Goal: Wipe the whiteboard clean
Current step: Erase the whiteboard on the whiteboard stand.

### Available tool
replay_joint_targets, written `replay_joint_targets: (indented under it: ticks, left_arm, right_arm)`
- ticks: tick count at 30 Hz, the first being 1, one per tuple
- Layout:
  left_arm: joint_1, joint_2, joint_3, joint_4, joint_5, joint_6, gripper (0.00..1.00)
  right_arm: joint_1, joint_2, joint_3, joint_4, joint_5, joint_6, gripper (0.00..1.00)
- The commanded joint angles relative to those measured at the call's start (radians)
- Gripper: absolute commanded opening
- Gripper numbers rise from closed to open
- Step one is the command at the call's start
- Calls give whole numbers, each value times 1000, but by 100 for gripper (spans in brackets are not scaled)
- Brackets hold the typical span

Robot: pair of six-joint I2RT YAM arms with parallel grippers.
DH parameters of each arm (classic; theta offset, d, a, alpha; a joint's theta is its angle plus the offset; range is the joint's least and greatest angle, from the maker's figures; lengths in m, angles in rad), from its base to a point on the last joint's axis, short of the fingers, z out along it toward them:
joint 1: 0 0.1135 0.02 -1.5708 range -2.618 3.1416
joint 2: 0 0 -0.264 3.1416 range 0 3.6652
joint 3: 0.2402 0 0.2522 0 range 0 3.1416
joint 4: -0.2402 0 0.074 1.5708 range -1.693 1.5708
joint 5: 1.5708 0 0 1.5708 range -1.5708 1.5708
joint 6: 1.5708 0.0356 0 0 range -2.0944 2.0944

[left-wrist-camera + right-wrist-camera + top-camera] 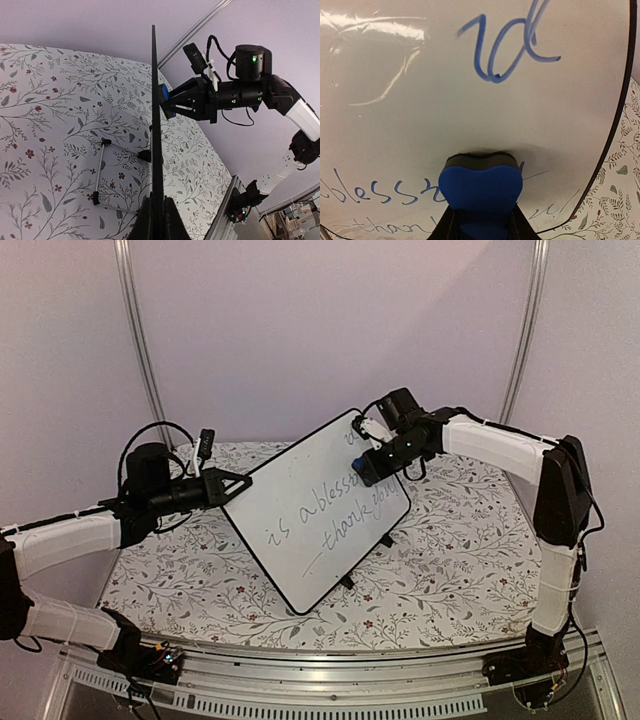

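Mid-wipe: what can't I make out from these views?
- Top view: the right gripper and eraser cover the line ends on the whiteboard.
- Left wrist view: the board is edge-on, so its writing is hidden; the left gripper is cut off by the bottom edge.
- Right wrist view: the eraser hides the writing behind it; the lowest line is hidden in the middle.

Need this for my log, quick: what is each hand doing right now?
Left hand: closed on the whiteboard at its edge.
Right hand: closed on the blue eraser, pressed against the whiteboard.
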Motion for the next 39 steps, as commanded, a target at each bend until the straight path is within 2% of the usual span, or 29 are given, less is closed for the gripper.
replay_joint_targets:
  ticks: [1,15,18,29,33,39]
  left_arm:
    - [-64,-2,42,80,194,70,0]
    - [-78,19,51,68,207,77,0]
    - [-78,21,55,64,204,78,0]
    - [-78,19,57,55,189,83,0]
    - [-78,22,57,57,189,83,0]
    - [-79,20,57,54,189,86,0]
  right_arm:
    - [-4,-39,-13,20,-6,14,0]
    - [-6,93,273,-12,38,12,0]
    - [-6,90,241,-17,40,14,0]
    - [-8,-41,-102,64,47,21,0]
    - [-9,-54,-92,72,43,23,0]
    - [-25,-11,34,58,20,23,0]
